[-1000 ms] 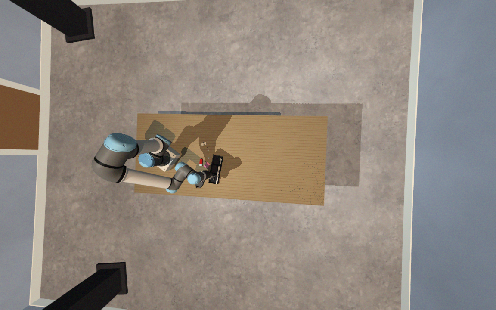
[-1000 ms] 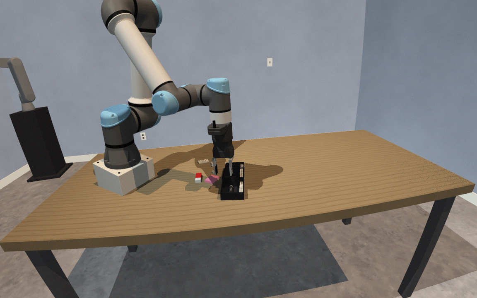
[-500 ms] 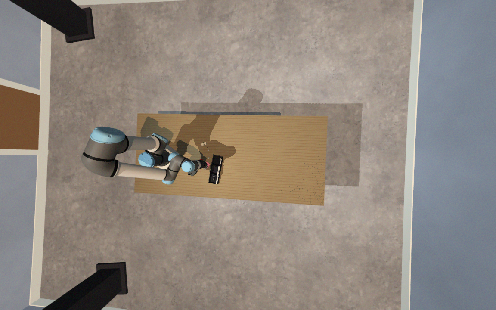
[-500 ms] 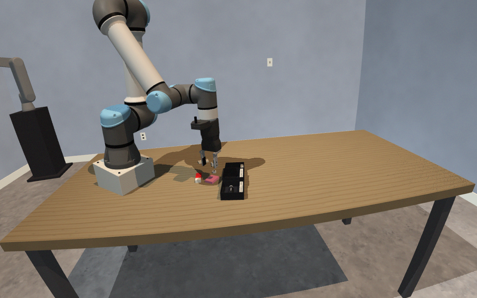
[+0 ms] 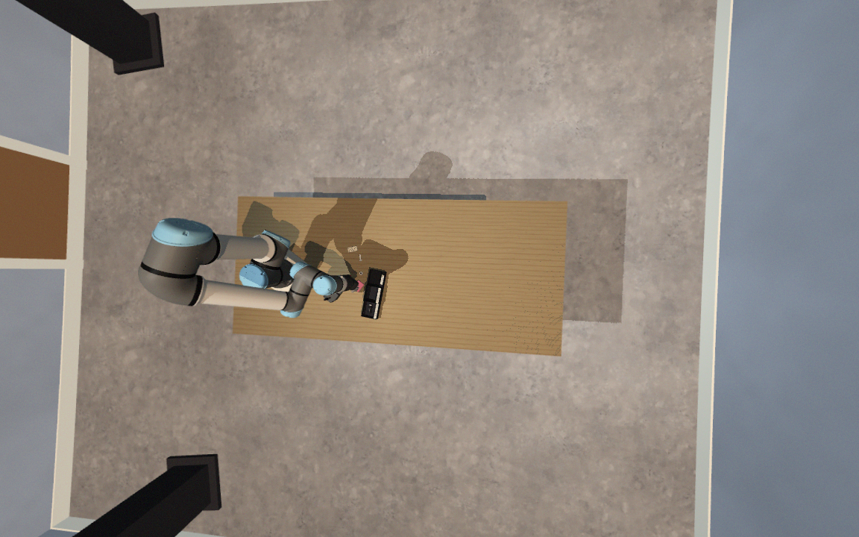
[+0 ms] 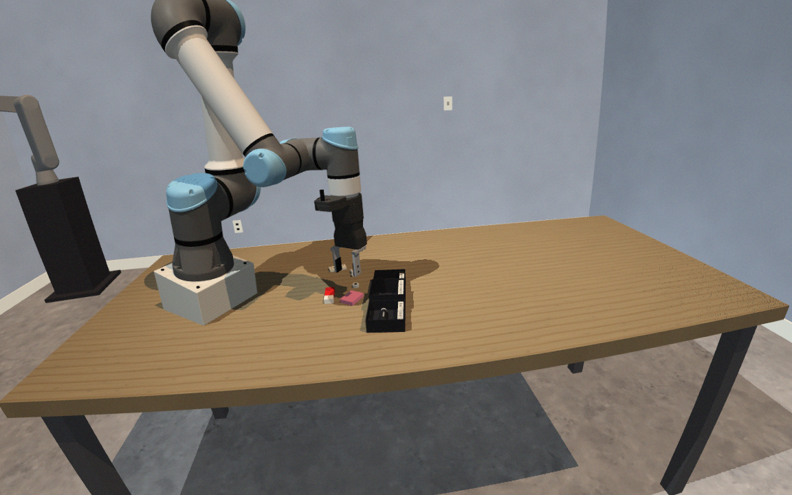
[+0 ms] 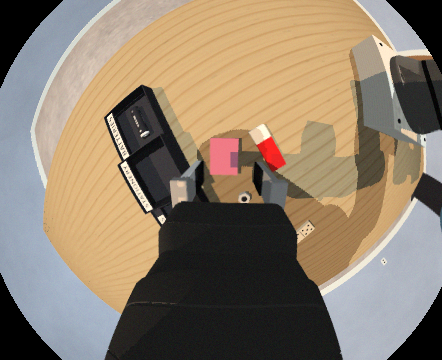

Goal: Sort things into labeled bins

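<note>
My gripper (image 6: 346,271) (image 7: 228,171) is open and empty, above the table near a pink block (image 6: 351,298) (image 7: 224,156). A red-and-white block (image 6: 328,295) (image 7: 271,149) lies beside the pink one. A small metal nut (image 5: 360,273) (image 6: 355,284) (image 7: 244,197) lies nearby. A domino (image 5: 352,249) (image 7: 307,229) and a small thin piece (image 5: 360,257) lie farther back. A dark battery (image 6: 383,312) (image 7: 140,122) lies in the bin labelled BATTERIES (image 7: 115,135). The STATIONERY bin (image 7: 136,185) beside it looks empty. The third bin's label is mostly hidden by my gripper in the wrist view.
The black bins stand in a touching row on the wooden table (image 5: 473,274) (image 6: 509,295). The arm's pale base block (image 6: 202,295) (image 7: 373,95) stands on the left side of the table in the exterior view. The arm casts shadows over the small things.
</note>
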Motion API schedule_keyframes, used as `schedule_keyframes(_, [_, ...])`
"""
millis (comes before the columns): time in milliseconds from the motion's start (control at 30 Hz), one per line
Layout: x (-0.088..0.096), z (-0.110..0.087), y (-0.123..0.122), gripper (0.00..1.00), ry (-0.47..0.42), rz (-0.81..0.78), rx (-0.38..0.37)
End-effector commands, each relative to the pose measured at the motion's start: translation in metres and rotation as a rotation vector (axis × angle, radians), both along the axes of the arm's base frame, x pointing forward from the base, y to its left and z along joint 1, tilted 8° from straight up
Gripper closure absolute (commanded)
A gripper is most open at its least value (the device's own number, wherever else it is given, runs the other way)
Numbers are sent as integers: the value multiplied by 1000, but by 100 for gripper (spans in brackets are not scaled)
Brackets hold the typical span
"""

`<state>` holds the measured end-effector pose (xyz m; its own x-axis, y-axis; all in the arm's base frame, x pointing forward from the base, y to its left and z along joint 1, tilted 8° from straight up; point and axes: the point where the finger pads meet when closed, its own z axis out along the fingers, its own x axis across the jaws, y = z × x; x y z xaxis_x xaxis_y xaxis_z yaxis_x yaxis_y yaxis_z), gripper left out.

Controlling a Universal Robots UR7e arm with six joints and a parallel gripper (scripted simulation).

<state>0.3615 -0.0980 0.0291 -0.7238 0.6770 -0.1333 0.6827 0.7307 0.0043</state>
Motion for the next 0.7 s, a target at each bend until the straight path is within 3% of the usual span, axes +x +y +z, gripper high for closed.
schedule_keyframes(0, [3,1,-7,0,1,-2,0])
schedule_keyframes(667, [3,1,-8,0,1,-1,0])
